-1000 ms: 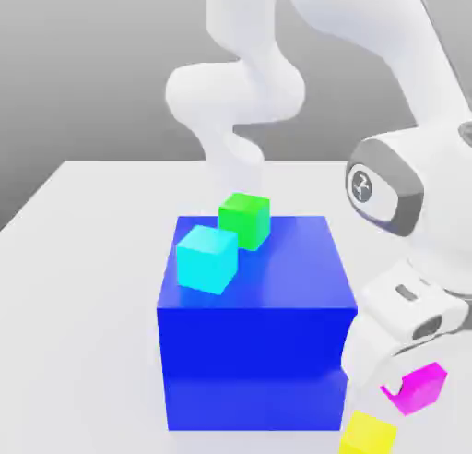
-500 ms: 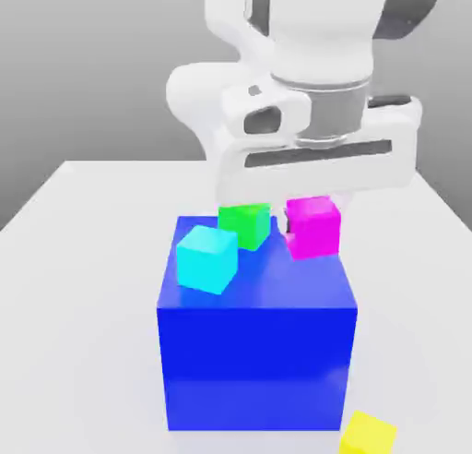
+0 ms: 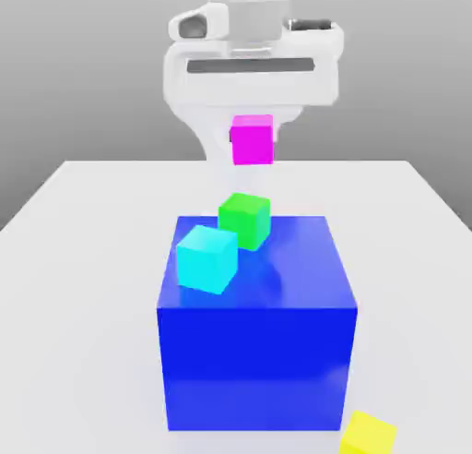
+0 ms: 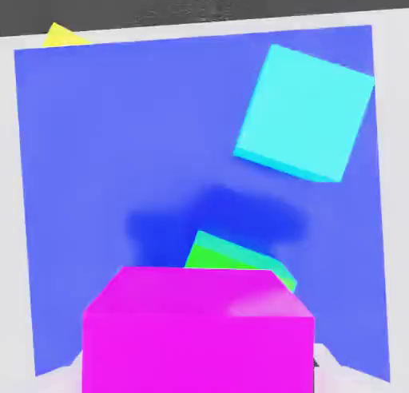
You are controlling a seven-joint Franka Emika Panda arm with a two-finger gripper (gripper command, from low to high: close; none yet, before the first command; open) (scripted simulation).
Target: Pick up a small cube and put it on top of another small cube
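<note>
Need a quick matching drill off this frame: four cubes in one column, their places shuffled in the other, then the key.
Things:
1. magenta cube
2. green cube
3. cyan cube
4. yellow cube

Places:
A. on the white table, beside the big blue block
B. held in the air by the gripper
C. block top, rear edge
D. block top, front left of the exterior view

Pairs: 1-B, 2-C, 3-D, 4-A
</note>
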